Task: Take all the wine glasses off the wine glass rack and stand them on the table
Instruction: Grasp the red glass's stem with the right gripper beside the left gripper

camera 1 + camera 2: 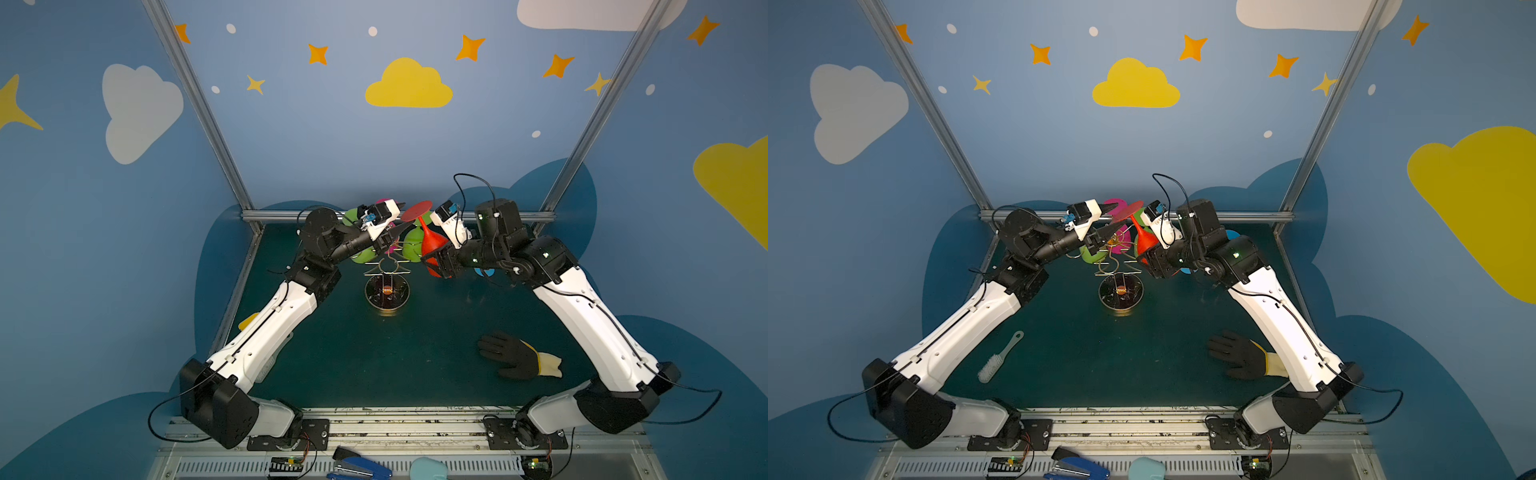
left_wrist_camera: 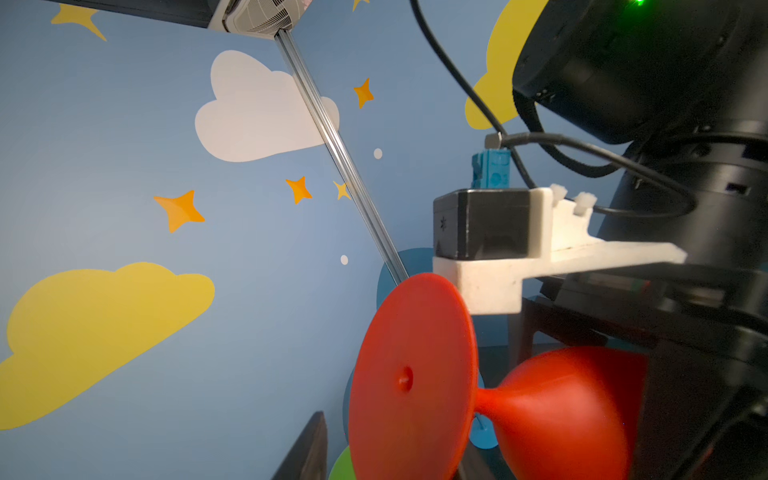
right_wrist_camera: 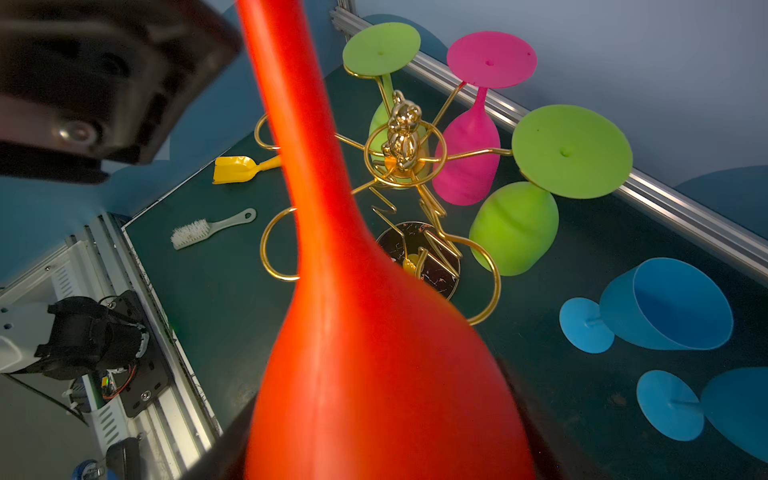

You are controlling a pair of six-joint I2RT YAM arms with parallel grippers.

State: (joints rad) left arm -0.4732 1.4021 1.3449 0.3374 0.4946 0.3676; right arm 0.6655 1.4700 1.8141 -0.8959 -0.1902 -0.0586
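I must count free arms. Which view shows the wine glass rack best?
Right wrist view: the wine glass rack shows post and loops, partly behind the red glass. Both top views show mainly its base. Left wrist view: none.

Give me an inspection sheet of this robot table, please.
Surface: dark green mat, no spills seen.
Job's things: wine glass rack carries two green glasses and one pink glass; red wine glass held foot-up beside it; two blue glasses lie on the mat.
Clutter: black glove, white brush, yellow scoop; blue stapler at the front edge.
Grippers: right gripper jaws clamp the red bowl; left gripper jaws apart near its foot.
Cables: black loops at wrists and bases, none seen snagged.
Surroundings: blue walls with clouds and stars, aluminium frame.
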